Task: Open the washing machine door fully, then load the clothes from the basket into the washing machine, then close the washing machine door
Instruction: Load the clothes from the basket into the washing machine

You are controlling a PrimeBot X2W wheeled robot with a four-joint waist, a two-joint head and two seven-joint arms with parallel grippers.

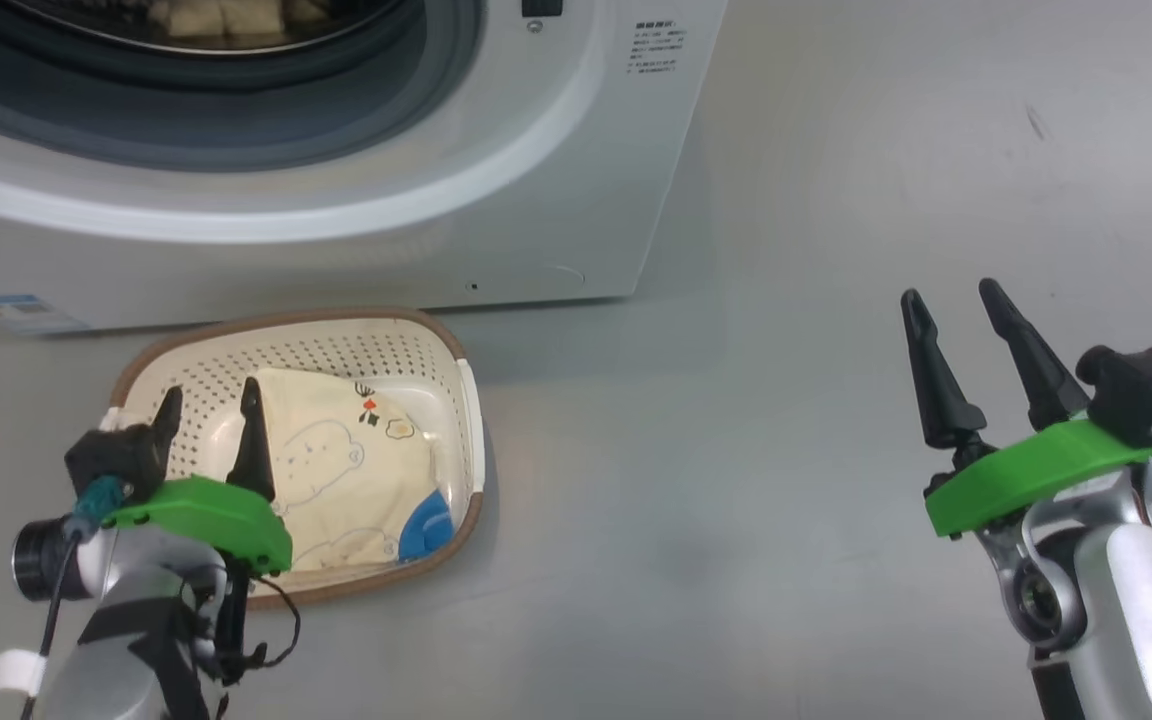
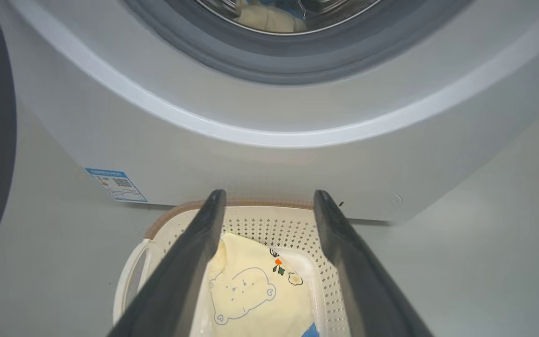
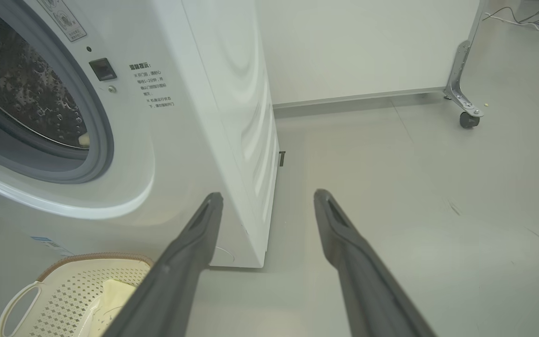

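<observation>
While both arms hang over the grey floor (image 1: 786, 450), the left pincer (image 1: 213, 388) sits at the lower left of the head view, its two dark fingers spread wide with nothing between them, poised above the left end of the basket (image 1: 336, 322). The basket rests on the floor just in front of the washing machine (image 1: 536, 200), which takes up the upper left of the frame. In the basket lie the clothes (image 1: 336, 470): a pale yellow garment printed with a bear outline, and a blue piece (image 1: 426, 525) tucked at its lower right corner. At the top edge, more pale fabric (image 1: 216, 15) lies in the drum, ringed by the grey gasket (image 1: 236, 115), and the round mouth stands uncovered. A blue label (image 1: 21, 310) marks the machine's lower left corner. Seen along the left wrist, the left pincer (image 2: 269, 194) frames the yellow bear garment (image 2: 255, 285) between its parted fingers, with the basket's perforated far wall (image 2: 269, 222) just beyond. The right pincer (image 1: 951, 290) is at the right of the head view, well apart from the basket, jaws equally wide and empty above bare floor. Its wrist view shows the right pincer (image 3: 269, 194) pointing past the machine's front corner (image 3: 232, 154), the steel drum (image 3: 26, 93) at the upper left and the basket (image 3: 21, 299) at the lower left.
</observation>
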